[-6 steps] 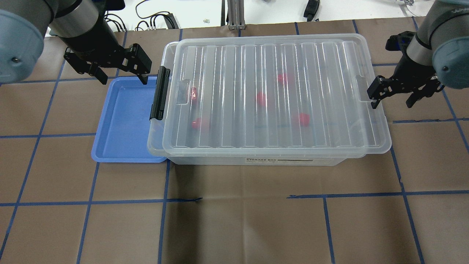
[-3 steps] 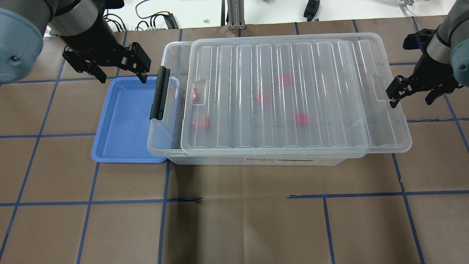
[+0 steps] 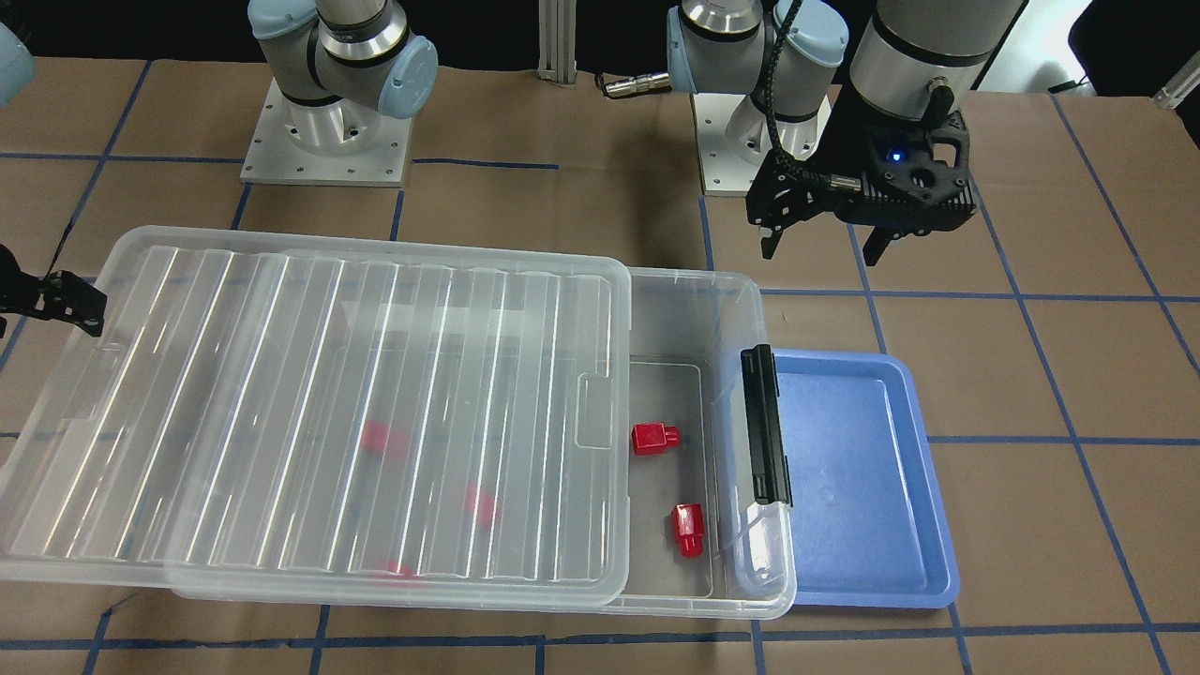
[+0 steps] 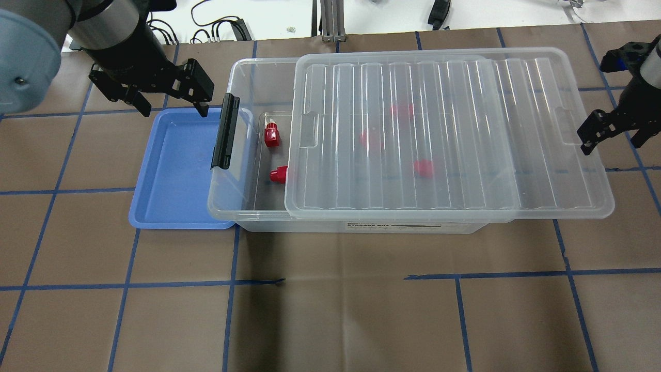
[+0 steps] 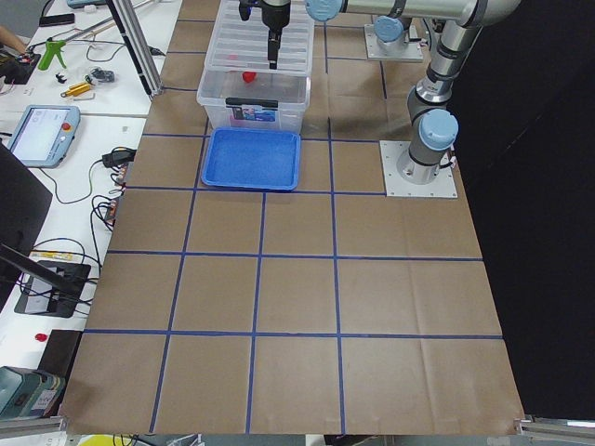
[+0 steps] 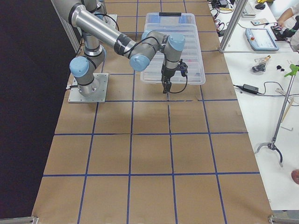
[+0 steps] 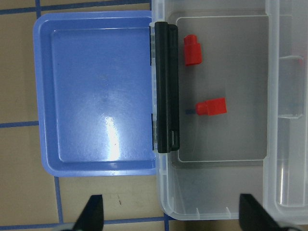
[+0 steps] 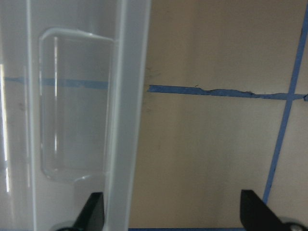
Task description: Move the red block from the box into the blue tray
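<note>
Because the red block (image 4: 272, 135) looks light, hard and slick, you should pinch its squarish body, not the stub. Your left gripper (image 4: 173, 111) and right gripper (image 4: 613, 144) both gape wide, clamping nothing.

Ribbed lid (image 4: 413, 129) turns three red blocks (image 4: 423, 168) beneath into pink smears, outlines unreadable. Right gripper (image 4: 613, 140) at overhead frame's 3 o'clock, arm sliced off by edge; front view shows only black stub at 9 o'clock. From left end, box (image 5: 253, 110) contents too small to count.
</note>
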Controlling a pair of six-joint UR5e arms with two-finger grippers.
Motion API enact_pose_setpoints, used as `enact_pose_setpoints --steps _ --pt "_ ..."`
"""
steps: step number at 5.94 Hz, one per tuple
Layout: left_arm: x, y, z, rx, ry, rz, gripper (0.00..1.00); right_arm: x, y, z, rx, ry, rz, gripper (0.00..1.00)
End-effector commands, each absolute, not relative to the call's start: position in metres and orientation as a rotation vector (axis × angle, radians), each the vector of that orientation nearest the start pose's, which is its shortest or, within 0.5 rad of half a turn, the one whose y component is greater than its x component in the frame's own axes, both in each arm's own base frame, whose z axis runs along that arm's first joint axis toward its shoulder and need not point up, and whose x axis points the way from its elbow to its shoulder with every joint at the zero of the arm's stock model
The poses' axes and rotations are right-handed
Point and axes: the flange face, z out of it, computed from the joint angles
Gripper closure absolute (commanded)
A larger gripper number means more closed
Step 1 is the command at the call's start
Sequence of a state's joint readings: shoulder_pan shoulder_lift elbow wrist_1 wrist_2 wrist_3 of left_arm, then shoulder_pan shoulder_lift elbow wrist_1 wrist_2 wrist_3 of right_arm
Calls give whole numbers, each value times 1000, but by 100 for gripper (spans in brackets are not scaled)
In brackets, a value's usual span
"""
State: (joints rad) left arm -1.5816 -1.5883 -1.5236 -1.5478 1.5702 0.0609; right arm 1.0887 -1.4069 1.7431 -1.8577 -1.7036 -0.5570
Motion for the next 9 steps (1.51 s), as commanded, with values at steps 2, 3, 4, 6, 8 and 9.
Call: enact_pose_setpoints --steps 2,3,4,6,8,9 --pt "-144 -500 497 325 3132 -54 1 -190 -544 356 -208 3271 152 0" --pt "-144 -497 486 489 3112 -27 1 -200 -547 361 -247 3275 143 0" --pt "-144 -496 482 683 3072 -17 1 -210 -544 365 -257 3290 161 0" --pt "-145 -498 468 1001 2988 -7 1 -213 -543 371 -256 3299 149 0" --pt "-149 -498 460 1476 2824 -16 1 -210 -545 434 -208 3329 112 0" --pt "-150 -499 458 1762 2657 -18 1 -195 -544 468 -82 3306 136 0"
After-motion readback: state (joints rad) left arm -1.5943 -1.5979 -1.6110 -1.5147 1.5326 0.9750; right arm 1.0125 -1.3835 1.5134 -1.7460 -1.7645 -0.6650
